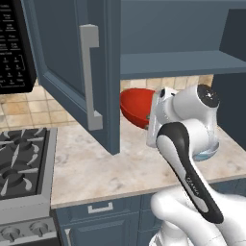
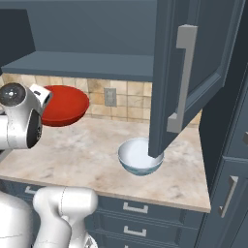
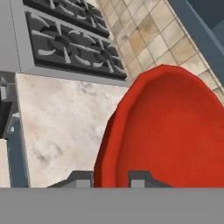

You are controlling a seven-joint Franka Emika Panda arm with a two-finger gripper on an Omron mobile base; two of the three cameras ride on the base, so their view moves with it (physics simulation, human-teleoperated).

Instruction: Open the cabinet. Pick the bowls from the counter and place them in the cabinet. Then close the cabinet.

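- Gripper: in the hand view its two dark tips stand either side of the rim of the red bowl, clamped on it.
- Red bowl, in the base views: lifted off the counter, tilted, hanging under the cabinet shelf. In the left base view it sits at about 9 o'clock from the wrist; in the right base view it lies at 3 o'clock from the wrist, in front of the tiled backsplash.
- Cabinet: both doors stand open. The left door with its silver bar handle swings out over the counter; the right door does the same, its lower corner hanging above the white bowl.
- White bowl: resting on the counter, towards 4 o'clock from the red bowl in the right base view, well apart from it.
- Stove: at 9 o'clock of the counter in the left base view, not involved.
- Step in hand, as I judge it: carrying the first bowl up to the cabinet. Opening is done; the white bowl and the closing are left.
- Next move calls for: raising the red bowl above the shelf's front edge, levelling it, then pushing it inward between the open doors before letting go.
- Risk: the bowl is wide, gripped only at the rim; it could catch the shelf edge.
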